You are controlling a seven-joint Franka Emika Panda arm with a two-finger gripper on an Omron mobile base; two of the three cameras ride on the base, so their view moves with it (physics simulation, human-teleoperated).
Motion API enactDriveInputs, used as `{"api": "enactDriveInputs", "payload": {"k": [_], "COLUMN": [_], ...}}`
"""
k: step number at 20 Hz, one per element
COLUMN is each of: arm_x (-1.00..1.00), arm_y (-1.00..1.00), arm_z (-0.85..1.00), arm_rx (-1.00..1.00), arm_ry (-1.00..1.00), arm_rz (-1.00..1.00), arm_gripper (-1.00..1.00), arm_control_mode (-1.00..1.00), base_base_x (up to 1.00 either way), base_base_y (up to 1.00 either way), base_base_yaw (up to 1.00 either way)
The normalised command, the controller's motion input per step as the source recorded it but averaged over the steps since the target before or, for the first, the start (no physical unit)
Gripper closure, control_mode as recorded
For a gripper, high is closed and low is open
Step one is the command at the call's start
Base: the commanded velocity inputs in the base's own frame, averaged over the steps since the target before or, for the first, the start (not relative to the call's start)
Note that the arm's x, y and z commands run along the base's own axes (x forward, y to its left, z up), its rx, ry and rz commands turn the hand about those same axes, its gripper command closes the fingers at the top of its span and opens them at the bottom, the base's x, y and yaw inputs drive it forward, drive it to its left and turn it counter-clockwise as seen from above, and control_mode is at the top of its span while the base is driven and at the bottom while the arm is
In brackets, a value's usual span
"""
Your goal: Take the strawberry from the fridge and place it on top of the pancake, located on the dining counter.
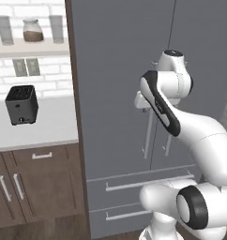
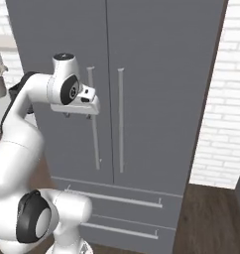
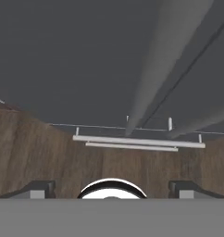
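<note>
The fridge [image 2: 142,74] is shut. The gripper [image 2: 77,116] is released by the left handle [image 2: 94,129] and may slip off it.

The white arm rises from its base, bends at a dark-jointed elbow and reaches forward and up, the forearm sloping toward the far side. The wrist sits at the top of the reach with the hand turned downward, so the gripper [image 2: 77,115] points at the floor. In the left base view the gripper [image 1: 144,108] shows just left of the forearm. Its two dark fingertips [image 3: 37,189] stand wide apart at either side of the hand view, jaws spread with nothing between them
</note>
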Motion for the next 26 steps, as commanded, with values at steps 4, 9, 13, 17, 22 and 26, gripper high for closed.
{"api": "enactDriveInputs", "payload": {"k": [4, 9, 13, 17, 22, 26], "arm_x": [0.00, 0.00, 0.00, 0.00, 0.00, 0.00], "arm_y": [0.00, 0.00, 0.00, 0.00, 0.00, 0.00], "arm_z": [0.00, 0.00, 0.00, 0.00, 0.00, 0.00], "arm_rx": [0.00, 0.00, 0.00, 0.00, 0.00, 0.00], "arm_ry": [0.00, 0.00, 0.00, 0.00, 0.00, 0.00], "arm_rz": [0.00, 0.00, 0.00, 0.00, 0.00, 0.00], "arm_gripper": [-1.00, -1.00, -1.00, -1.00, -1.00, -1.00], "arm_control_mode": [1.00, 1.00, 1.00, 1.00, 1.00, 1.00], "base_base_x": [-0.65, -0.18, 0.00, -0.06, -0.41, -0.52], "base_base_y": [-0.16, -0.42, -0.53, -0.10, 0.00, 0.00], "base_base_yaw": [-0.02, -0.10, -0.02, 0.00, 0.00, 0.00]}}
